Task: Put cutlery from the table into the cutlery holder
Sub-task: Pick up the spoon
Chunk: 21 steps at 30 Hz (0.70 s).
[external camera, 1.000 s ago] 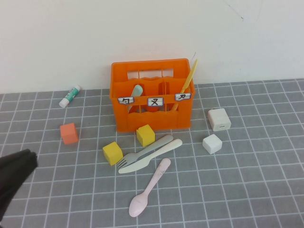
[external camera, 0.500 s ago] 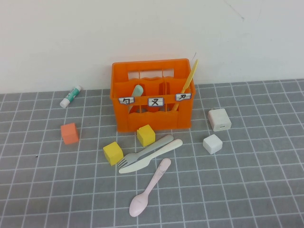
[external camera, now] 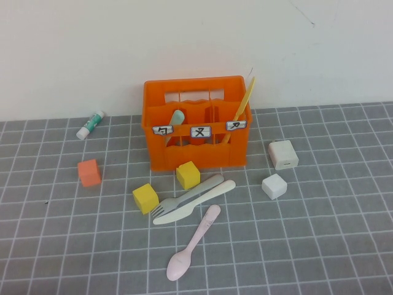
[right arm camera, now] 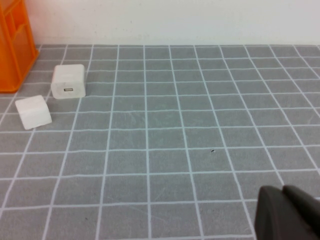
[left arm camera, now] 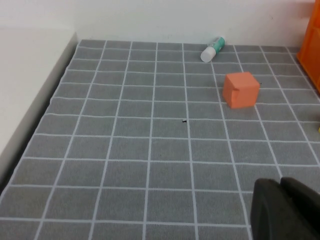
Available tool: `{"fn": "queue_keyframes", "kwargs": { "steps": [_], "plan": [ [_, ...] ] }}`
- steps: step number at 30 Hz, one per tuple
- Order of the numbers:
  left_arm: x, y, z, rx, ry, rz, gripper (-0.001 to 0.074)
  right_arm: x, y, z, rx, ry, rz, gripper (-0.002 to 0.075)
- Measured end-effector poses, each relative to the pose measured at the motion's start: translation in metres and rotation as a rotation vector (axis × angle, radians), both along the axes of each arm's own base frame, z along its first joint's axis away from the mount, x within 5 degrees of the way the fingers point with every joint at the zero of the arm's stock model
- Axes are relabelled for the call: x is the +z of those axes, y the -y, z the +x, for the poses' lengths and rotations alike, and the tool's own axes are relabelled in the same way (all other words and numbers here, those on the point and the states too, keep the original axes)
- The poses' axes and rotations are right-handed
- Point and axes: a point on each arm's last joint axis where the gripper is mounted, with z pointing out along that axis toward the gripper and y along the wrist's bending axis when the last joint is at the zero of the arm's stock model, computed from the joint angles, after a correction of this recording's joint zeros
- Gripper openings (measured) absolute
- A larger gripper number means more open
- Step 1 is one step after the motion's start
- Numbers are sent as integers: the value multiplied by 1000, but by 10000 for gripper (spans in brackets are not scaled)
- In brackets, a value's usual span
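Table: flat grey surface with a grid of thin white lines (external camera: 319, 246); it carries everything below.
Cutlery holder: bright orange slotted plastic crate with three compartments (external camera: 195, 123) at 12 o'clock from the table's middle, three white labels on its front wall.
In the holder: a long yellow plastic knife (external camera: 244, 106) leans out of the right-hand compartment; a mint-green plastic spoon (external camera: 177, 117) stands in the left-hand one.
On the table: a cream-white plastic knife (external camera: 195, 202) and a grey plastic fork (external camera: 187, 195) lie touching, side by side, at 6 o'clock from the crate; a pink plastic spoon (external camera: 192, 244) lies just beyond them, bowl toward 7 o'clock.
Left gripper: dark claw (left arm camera: 285, 210) seen only in its wrist view – closed, empty, above bare table well apart from the small orange cube (left arm camera: 240, 89).
Right gripper: dark claw (right arm camera: 287, 212) seen only in its wrist view – closed, holding nothing; well apart from the white rounded block (right arm camera: 68, 80) and the small white cube (right arm camera: 33, 111).
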Motion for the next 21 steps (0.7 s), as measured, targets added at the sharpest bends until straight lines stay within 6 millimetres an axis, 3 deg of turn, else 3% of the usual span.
{"fn": "queue_keyframes", "kwargs": {
  "steps": [21],
  "plan": [
    [0, 0, 0, -3, -2, -4, -1, 0, 0, 0, 0, 0, 0, -3]
  ]
}}
